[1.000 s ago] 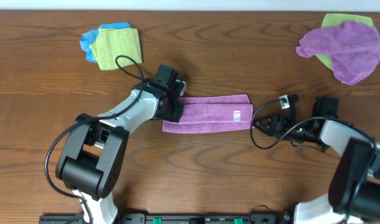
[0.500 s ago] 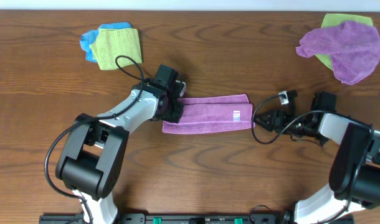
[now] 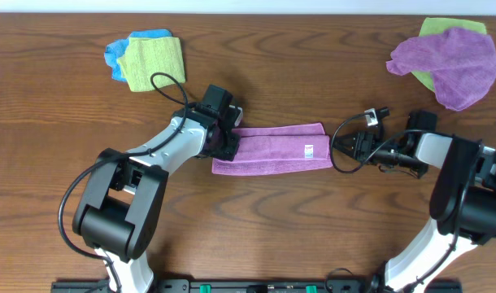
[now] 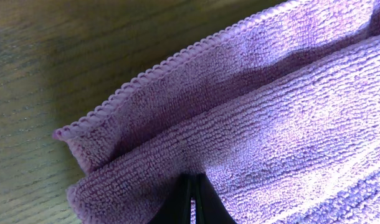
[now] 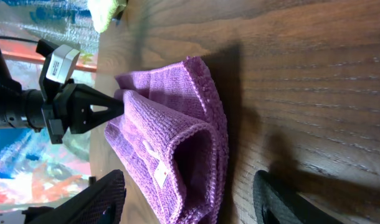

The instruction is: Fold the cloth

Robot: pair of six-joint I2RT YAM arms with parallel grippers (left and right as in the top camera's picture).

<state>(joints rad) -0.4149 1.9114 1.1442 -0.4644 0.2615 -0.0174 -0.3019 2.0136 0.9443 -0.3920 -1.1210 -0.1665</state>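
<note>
The cloth (image 3: 276, 149) lies mid-table, folded into a long pinkish-purple strip with a small white tag (image 3: 308, 150) near its right end. My left gripper (image 3: 229, 145) is shut on the strip's left end. In the left wrist view its black fingertips (image 4: 191, 186) meet in the bunched cloth (image 4: 271, 124). My right gripper (image 3: 339, 149) stands open at the strip's right end. In the right wrist view its jaws straddle that end of the cloth (image 5: 177, 143), apart from it, and the tag (image 5: 159, 175) shows between them.
A lime-green cloth over a blue cloth (image 3: 150, 61) lies at the back left. A violet cloth (image 3: 451, 61) on another green cloth lies at the back right. Black cables loop off both arms.
My right gripper has moved slightly back, at the cloth's right end. The left gripper and the cloth have stayed where they were.
</note>
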